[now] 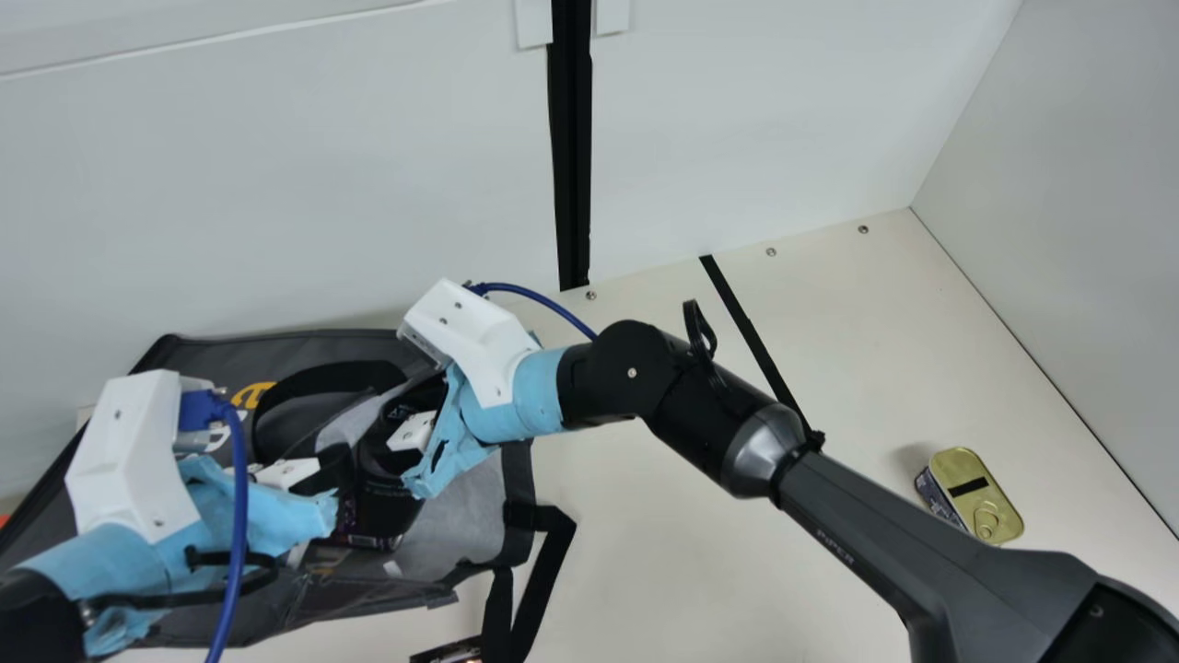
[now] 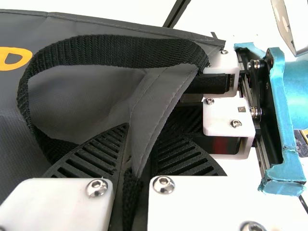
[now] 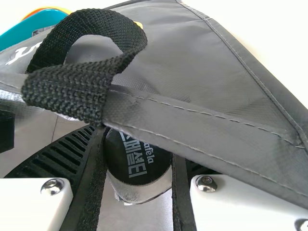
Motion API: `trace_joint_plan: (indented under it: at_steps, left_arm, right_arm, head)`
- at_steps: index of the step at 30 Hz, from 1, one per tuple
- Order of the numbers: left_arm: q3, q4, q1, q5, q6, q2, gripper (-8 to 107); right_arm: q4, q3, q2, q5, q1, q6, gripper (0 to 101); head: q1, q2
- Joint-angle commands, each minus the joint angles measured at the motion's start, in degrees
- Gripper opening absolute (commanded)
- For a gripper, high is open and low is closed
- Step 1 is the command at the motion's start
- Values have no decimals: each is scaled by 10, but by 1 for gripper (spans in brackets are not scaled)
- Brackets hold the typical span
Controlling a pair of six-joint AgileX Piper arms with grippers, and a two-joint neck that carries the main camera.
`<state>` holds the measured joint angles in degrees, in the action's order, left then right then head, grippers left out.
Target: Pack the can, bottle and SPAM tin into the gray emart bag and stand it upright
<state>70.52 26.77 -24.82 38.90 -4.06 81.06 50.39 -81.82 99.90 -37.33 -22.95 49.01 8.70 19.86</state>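
Observation:
The gray bag [image 1: 465, 529] lies open on the table at the main view's left. My left gripper [image 1: 333, 477] is at its mouth; in the left wrist view my left gripper [image 2: 138, 149] is shut on the bag's edge [image 2: 161, 96] by the strap. Beside it, my right gripper [image 1: 385, 460] is over the bag's opening. In the right wrist view my right gripper [image 3: 138, 190] is shut on the bottle, whose black printed cap [image 3: 137, 159] sits below the bag's rim. The SPAM tin [image 1: 974, 502] rests far right. A dark printed item [image 1: 449, 652], possibly the can, is cut off at the bottom edge.
A bag strap [image 1: 543, 571] trails on the table towards the front. White walls stand behind and to the right. My right forearm [image 1: 847, 525] stretches across the table between bag and tin. A teal object [image 3: 36, 26] is past the bag.

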Motion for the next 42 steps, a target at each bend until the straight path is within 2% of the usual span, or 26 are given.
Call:
trace_joint_plan:
  at_steps: [1,24,42]
  left_arm:
    - [0,0,0,0,0,0,-8]
    - [0,0,0,0,0,0,-8]
    - [0,0,0,0,0,0,-8]
  right_arm:
    - [-6,0,1,-1,-1,0,17]
    - [-18,0,-7,-13,-2,-3,94]
    - [-22,9,-34,-26,9,-3,95]
  head:
    - [13,1]
    - [13,1]
    - [13,1]
